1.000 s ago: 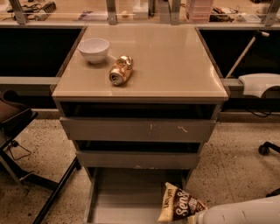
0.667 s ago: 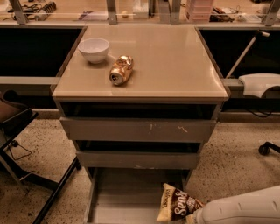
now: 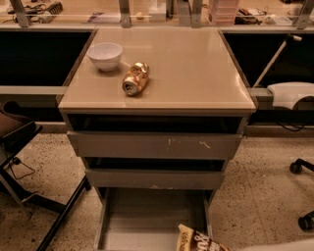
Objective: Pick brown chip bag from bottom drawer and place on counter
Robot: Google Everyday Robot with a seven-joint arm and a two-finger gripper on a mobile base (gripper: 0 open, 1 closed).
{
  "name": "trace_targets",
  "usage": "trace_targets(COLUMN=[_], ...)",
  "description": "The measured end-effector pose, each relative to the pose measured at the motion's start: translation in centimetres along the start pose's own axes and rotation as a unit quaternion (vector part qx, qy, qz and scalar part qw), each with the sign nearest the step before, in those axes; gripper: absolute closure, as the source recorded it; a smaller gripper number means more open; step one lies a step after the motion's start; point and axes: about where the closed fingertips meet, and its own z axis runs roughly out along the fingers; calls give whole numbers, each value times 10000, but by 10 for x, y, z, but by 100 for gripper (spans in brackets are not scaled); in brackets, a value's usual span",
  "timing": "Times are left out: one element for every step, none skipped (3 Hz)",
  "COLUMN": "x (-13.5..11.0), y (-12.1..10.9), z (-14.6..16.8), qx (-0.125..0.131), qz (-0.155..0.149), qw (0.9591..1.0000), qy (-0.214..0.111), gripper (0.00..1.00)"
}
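Note:
The brown chip bag [image 3: 197,240] shows at the bottom edge, over the front right part of the open bottom drawer [image 3: 147,215]; only its cream top end and some white lettering are in frame. Whether it rests on the drawer floor or is lifted, I cannot tell. The beige counter [image 3: 196,68] caps the grey cabinet above. My gripper is out of view below the bottom edge; only a pale sliver of my arm [image 3: 282,245] shows at the bottom right, next to the bag.
A white bowl [image 3: 105,55] and a crushed gold can [image 3: 135,78] lie on the counter's left half. The scratched drawer [image 3: 152,145] and another below it stand slightly open. A dark chair [image 3: 19,142] is at left, chair casters [image 3: 299,166] at right, and a cluttered shelf [image 3: 147,14] behind.
The chip bag has moved down towards the bottom edge, and less of it shows. My pale arm has moved almost out of frame at the bottom right.

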Motion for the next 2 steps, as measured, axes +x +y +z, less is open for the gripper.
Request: trace_targets(x=[56,63], y=[-28,-37], z=[-35,-53], qx=[250,404], qz=[229,510], qw=[9994,9978], qy=[73,-149], gripper=[100,100])
